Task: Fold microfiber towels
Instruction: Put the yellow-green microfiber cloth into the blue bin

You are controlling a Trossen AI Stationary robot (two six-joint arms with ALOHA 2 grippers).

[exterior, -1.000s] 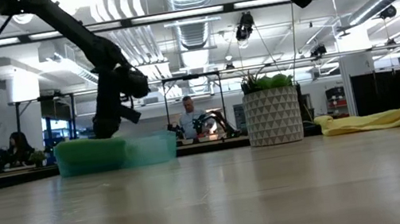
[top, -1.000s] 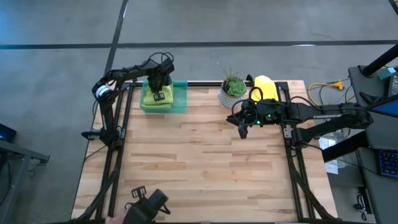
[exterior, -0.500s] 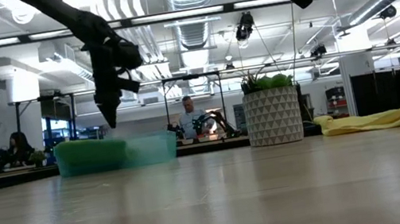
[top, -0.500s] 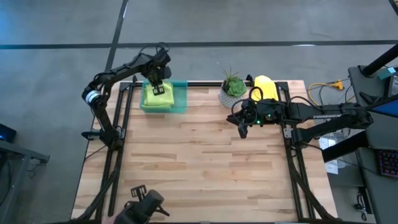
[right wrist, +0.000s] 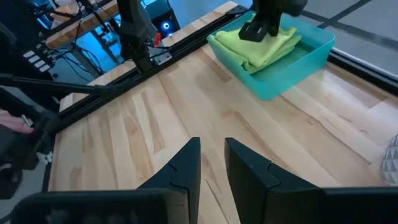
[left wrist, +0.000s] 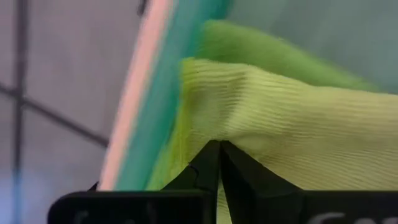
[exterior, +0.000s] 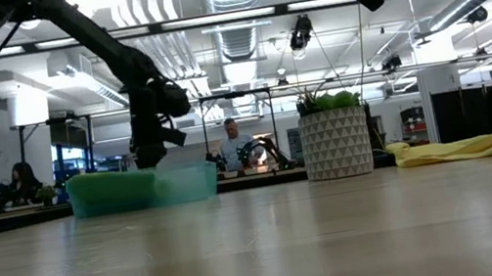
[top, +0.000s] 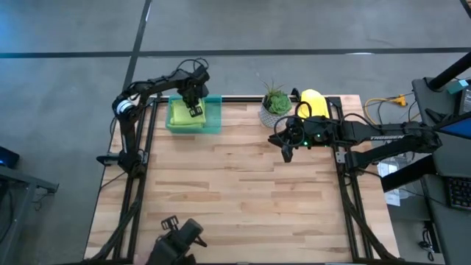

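Folded lime green towels (top: 180, 114) lie stacked in the see-through teal-green tray (top: 213, 118) at the table's far left; two layers of different green show in the left wrist view (left wrist: 280, 118). My left gripper (top: 193, 109) is shut and stands on top of the stack, pointing down. The yellow towel (top: 314, 103) lies crumpled at the far right edge, to the right of the plant. My right gripper (top: 287, 151) hangs above the table near the plant, narrowly open and empty. No teal towel shows. My left gripper presses its shut fingertips (left wrist: 217, 152) down on the top lime green towel's upper face (left wrist: 249, 112), near the tray's far wall. It comes from above, pointing down. The towel lies flat on the stack in the tray.
A small potted plant (top: 275, 104) in a white pot stands at the far edge between tray and yellow towel. Bare wooden tabletop (top: 235, 199) fills the middle and near side. People show in the room beyond the table (exterior: 233, 150).
My left gripper has risen out of the tray and come back down onto the lime green towels, a little toward the table's right. The towels have stayed in the tray.
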